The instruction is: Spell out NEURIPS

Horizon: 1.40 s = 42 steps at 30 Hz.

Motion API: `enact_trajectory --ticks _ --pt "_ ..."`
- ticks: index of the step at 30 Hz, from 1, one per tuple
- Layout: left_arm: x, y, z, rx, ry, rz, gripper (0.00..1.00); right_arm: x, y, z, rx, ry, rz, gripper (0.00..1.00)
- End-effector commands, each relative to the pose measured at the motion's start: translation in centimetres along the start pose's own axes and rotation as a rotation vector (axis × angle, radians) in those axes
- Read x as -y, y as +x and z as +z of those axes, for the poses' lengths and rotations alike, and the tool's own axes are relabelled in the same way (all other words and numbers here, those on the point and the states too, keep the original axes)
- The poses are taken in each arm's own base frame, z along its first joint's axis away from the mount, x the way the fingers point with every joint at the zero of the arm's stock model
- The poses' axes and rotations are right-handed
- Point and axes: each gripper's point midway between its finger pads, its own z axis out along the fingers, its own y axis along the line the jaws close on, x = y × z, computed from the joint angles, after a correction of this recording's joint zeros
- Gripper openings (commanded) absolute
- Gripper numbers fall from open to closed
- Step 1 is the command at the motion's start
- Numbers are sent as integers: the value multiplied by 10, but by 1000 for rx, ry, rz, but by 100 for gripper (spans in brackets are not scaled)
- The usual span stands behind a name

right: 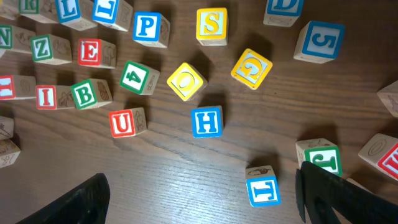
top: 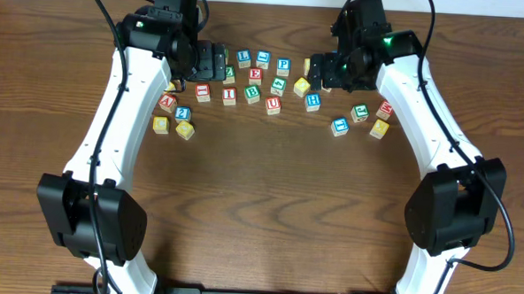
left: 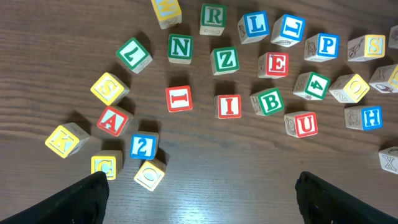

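Seven are lying loose among other cubes (left: 224, 60), none in a row yet: N (left: 180, 47), E (left: 274, 65), U (left: 303, 124), R (left: 213, 17), I (left: 229, 106), P (left: 326, 45), yellow S (right: 211, 23). I'm hanging my left pincer (left: 202, 186) and right pincer (right: 202, 196) wide and empty above them, ready to straddle a cube

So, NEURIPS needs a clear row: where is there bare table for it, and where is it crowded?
Widest bare table: below the red U block, between the left arm and right arm. A thinner strip above the blue P block. Crowded: the block band between them.
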Motion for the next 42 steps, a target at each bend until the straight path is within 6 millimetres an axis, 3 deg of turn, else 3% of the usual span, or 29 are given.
enact_trajectory --ticks 1,11,15,28,36,42 --pt "2 0 7 -5 2 -12 95 -1 2 10 -16 5 -13 92" --pt "13 -3 18 0 14 10 95 0 3 18 -24 7 -6 93" --pt "22 -4 31 -1 21 23 95 0 2 18 -22 6 -6 97" --pt "35 -33 69 93 51 31 95 0 3 18 -23 6 -7 99" --pt "17 -40 87 108 -25 50 95 0 3 18 -23 6 -7 99" --pt "-13 -46 104 99 -44 43 90 0 3 18 -23 6 -7 99"
